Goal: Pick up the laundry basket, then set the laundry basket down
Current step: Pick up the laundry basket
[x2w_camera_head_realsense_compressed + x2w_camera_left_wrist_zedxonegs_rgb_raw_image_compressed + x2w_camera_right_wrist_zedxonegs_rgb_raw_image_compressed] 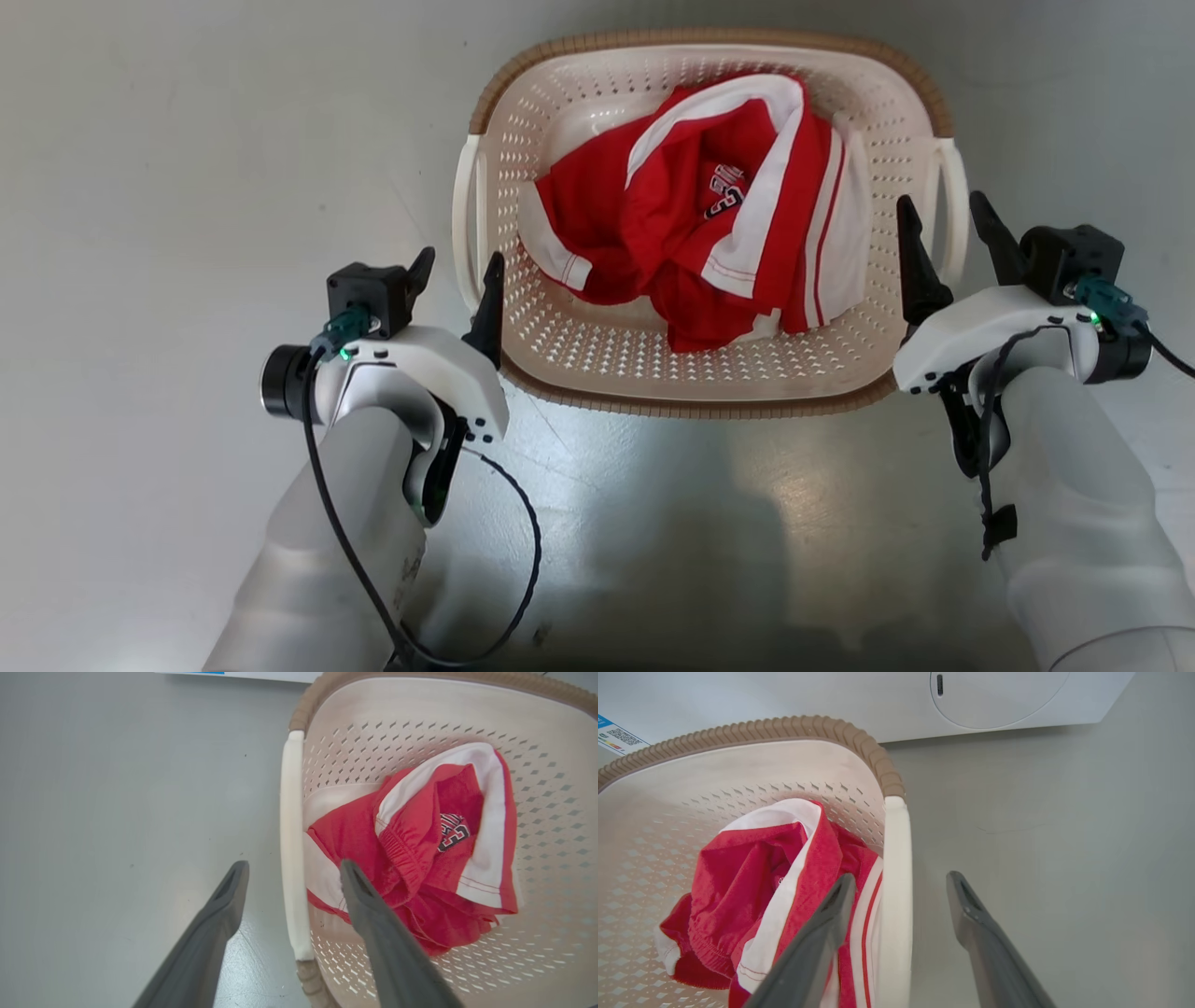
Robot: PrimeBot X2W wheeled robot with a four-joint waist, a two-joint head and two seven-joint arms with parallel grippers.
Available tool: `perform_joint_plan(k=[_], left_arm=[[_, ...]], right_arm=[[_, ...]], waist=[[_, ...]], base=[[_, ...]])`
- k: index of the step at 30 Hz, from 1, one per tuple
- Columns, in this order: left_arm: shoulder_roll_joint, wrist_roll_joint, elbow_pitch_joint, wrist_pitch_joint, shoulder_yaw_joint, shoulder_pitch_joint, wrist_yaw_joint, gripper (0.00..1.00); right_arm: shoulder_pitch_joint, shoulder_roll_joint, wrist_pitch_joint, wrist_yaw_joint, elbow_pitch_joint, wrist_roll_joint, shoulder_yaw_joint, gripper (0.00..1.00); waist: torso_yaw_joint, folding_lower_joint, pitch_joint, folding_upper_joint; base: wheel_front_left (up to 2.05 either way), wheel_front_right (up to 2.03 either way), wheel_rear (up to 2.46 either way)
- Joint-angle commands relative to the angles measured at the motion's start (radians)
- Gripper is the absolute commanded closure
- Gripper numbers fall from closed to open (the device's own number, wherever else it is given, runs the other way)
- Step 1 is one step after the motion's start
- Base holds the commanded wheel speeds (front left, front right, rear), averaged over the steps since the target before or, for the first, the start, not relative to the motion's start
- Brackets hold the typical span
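Charcoal-fingered and spread wide at mid-left and mid-right of the head view, the left tool and right tool each straddle a white side handle, so I'd clamp both together and lift evenly, keeping level the cream, perforated, brown-rimmed laundry basket resting upper-centre on the grey floor.

Each arm has a pale grey, rounded forearm ending in a glossy white wrist shell dotted with small dark screws. The left gripper and right gripper each have two long, tapered dark grey fingers. Black cables run to teal plugs beside tiny green lights.
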Motion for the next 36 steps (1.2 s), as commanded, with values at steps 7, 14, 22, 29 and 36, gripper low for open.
perform_joint_plan(k=[7, 14, 22, 29, 36], left_arm=[[0.022, -0.037, 0.063, -0.006, -0.03, -0.051, -0.008, 0.0], [0.022, -0.031, 0.113, -0.006, -0.06, -0.098, -0.016, 0.0], [0.022, -0.038, 0.158, -0.006, -0.09, -0.129, -0.027, 0.0], [0.022, -0.061, 0.196, -0.006, -0.139, -0.142, -0.034, 0.67], [0.022, -0.117, 0.19, -0.006, -0.193, -0.142, -0.02, 1.0]], right_arm=[[-0.018, 0.017, -0.011, 0.004, 0.032, -0.015, 0.04, 0.0], [-0.043, 0.017, -0.011, 0.004, 0.054, -0.014, 0.057, 0.0], [-0.066, 0.017, -0.011, 0.004, 0.084, -0.005, 0.077, 0.47], [-0.083, 0.017, -0.011, 0.004, 0.131, -0.003, 0.077, 0.64], [-0.101, 0.017, -0.011, 0.004, 0.182, -0.019, 0.063, 1.0]], waist=[[0.005, 0.0, 0.043, 0.0], [0.004, 0.0, 0.059, 0.0], [0.003, 0.0, 0.062, 0.0], [-0.001, 0.0, 0.057, 0.0], [-0.001, 0.0, 0.048, 0.0]], base=[[0.0, 0.0, 0.0], [0.0, 0.0, 0.0], [0.0, 0.0, 0.0], [0.0, 0.0, 0.0], [0.0, 0.0, 0.0]])
